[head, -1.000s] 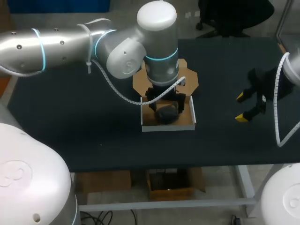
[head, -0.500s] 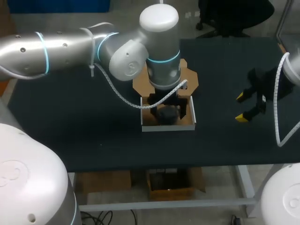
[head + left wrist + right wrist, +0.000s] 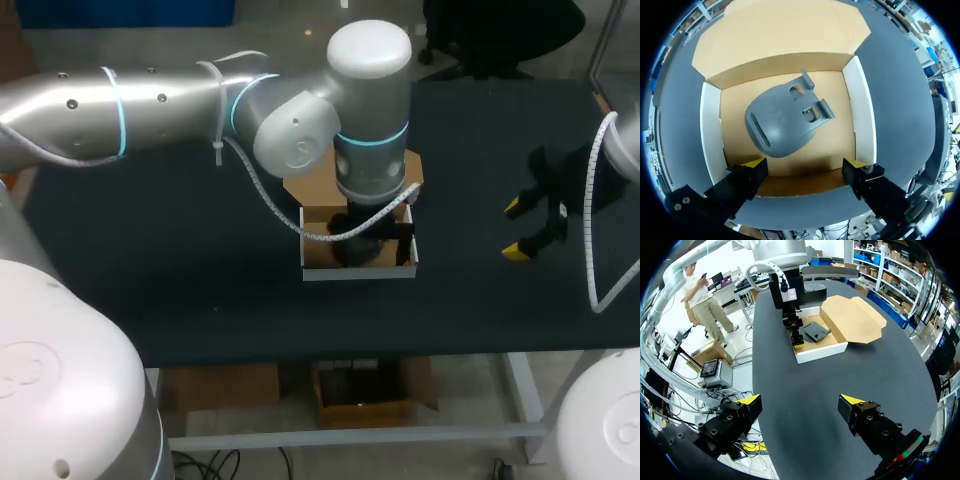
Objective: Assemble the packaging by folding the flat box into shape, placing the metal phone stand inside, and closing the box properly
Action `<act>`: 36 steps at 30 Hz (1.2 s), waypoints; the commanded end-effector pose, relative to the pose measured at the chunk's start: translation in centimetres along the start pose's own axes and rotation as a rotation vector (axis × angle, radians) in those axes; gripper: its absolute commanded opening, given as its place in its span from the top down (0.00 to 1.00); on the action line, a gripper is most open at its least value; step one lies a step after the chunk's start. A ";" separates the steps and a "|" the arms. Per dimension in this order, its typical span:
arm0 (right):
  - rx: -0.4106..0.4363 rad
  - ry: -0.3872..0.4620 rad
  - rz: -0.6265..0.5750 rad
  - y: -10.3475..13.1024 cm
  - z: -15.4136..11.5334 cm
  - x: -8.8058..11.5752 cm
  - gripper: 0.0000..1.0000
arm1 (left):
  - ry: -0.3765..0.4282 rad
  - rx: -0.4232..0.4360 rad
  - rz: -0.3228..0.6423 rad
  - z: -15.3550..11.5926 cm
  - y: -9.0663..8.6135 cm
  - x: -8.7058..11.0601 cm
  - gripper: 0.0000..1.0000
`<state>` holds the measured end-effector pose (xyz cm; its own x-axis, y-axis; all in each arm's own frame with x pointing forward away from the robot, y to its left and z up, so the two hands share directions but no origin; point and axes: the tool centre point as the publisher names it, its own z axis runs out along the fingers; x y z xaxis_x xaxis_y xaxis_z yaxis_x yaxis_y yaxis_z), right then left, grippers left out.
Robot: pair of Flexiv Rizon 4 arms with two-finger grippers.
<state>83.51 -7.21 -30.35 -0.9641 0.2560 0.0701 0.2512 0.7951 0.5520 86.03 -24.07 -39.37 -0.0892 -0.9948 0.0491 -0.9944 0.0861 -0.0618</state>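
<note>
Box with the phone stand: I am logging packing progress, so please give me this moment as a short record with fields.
box: folded into shape, white walls, open on the dark table
lid: brown flap laid back behind the box, not closed
phone stand: grey, lying inside the box, nothing touching it
left tool: open, empty, above the box by the wall opposite the lid
right tool: open, empty, over bare table apart from the box
step left: closing the lid

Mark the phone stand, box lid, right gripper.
phone stand (image 3: 780, 125): left wrist view, grey body's middle.
box lid (image 3: 780, 35): left wrist view, open flap's middle.
right gripper (image 3: 801, 401): right wrist view, midway between fingertips.
</note>
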 end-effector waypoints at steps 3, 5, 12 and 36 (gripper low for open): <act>-0.002 0.003 -0.001 0.0 -0.1 0.0 0.00 | -0.039 0.001 -0.021 -0.2 1.2 0.5 0.00; -0.002 0.003 -0.001 0.0 -0.1 0.0 0.00 | -0.042 -0.001 -0.029 -0.2 1.7 0.5 0.00; -0.002 0.003 -0.001 0.0 -0.1 0.0 0.00 | -0.053 -0.011 -0.054 0.0 3.1 0.6 0.00; -0.002 0.003 -0.001 0.0 -0.1 0.0 0.00 | -0.071 -0.033 -0.108 0.2 5.8 1.1 0.00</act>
<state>83.51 -7.21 -30.35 -0.9641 0.2559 0.0702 0.2512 0.7951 0.5520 80.43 -24.43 -39.92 0.0189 -0.9998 -0.0087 -0.9995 -0.0187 -0.0248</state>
